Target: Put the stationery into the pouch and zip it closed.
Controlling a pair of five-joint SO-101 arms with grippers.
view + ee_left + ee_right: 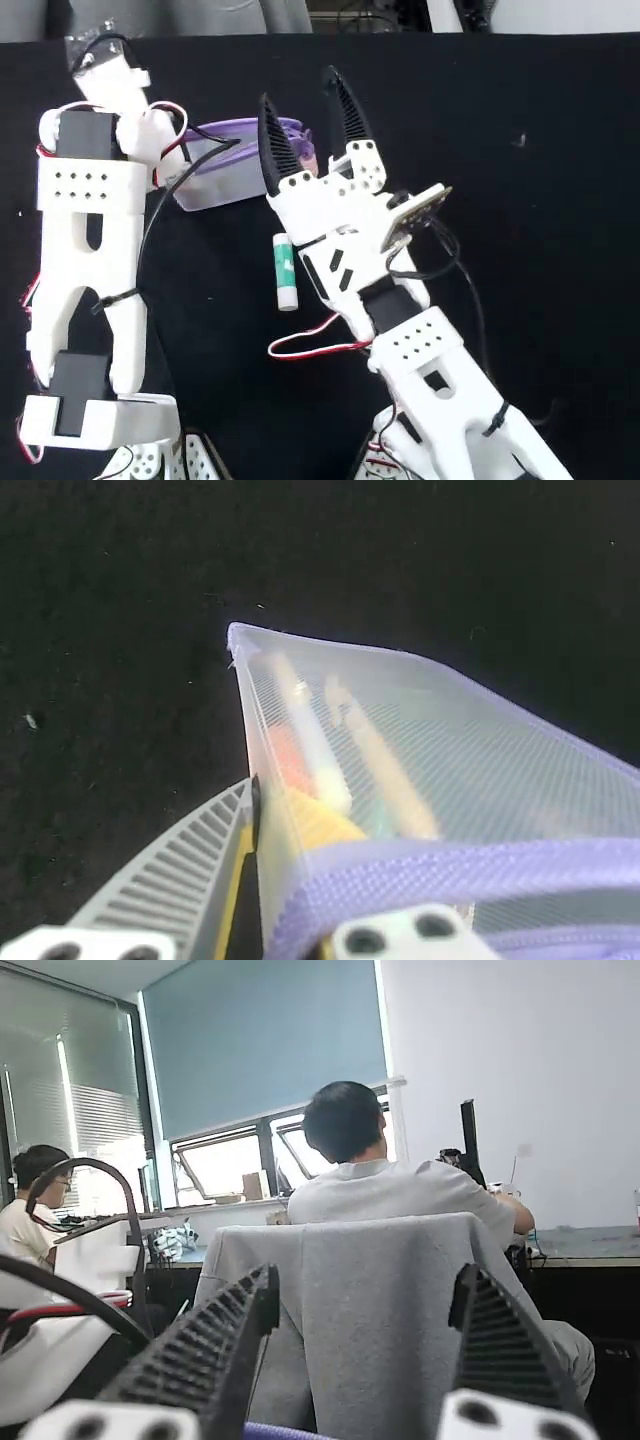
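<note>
A clear mesh pouch [225,170] with a purple zip band [440,875] stands at the back of the black table. Several pens and a yellow item [320,820] show through its wall. My left gripper [255,880] is shut on the pouch's end edge, with its grey ribbed finger [190,865] against the outside. My right gripper [298,92] is open, its black fingers [215,1345] pointing up and straddling the pouch's other end without holding anything. A green and white glue stick [285,270] lies on the table beside the right arm.
The black table [540,150] stretches to the right and behind the pouch. Red and white cables [310,345] loop off the right arm near the glue stick. A grey chair back [370,1290] stands beyond the table.
</note>
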